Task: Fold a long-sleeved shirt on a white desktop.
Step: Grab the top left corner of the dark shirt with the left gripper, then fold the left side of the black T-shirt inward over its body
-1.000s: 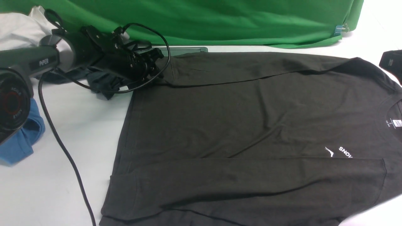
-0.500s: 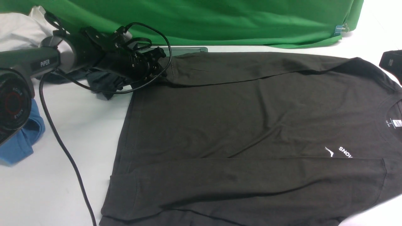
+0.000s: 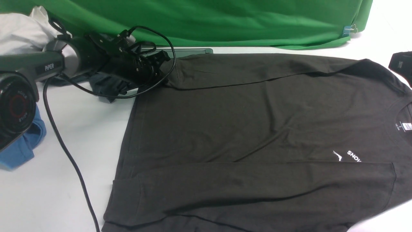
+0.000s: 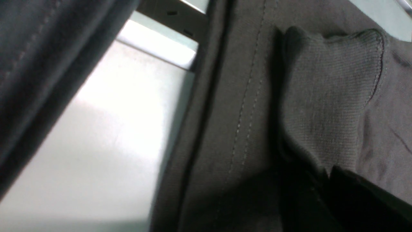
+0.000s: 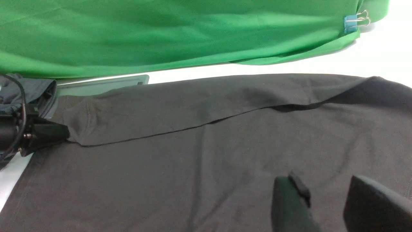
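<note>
So, the long-sleeved shirt (image 3: pixel 257 122) lies flat on the tabletop (image 3: pixel 80 135), centre to 3 o'clock. My left tool (image 3: pixel 165 57) looks pinched on its sleeve cuff (image 4: pixel 334 90) at 10 o'clock, probably to straighten it. The right tool (image 5: pixel 325 187) hovers half-open and empty.

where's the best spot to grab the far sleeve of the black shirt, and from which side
Take the far sleeve by its ribbed cuff, the free end. It lies bunched over the hem at the far left corner of the long-sleeved shirt, slightly raised, so jaws can get around it. Come in low from the left, where the left gripper sits at its tip.
</note>
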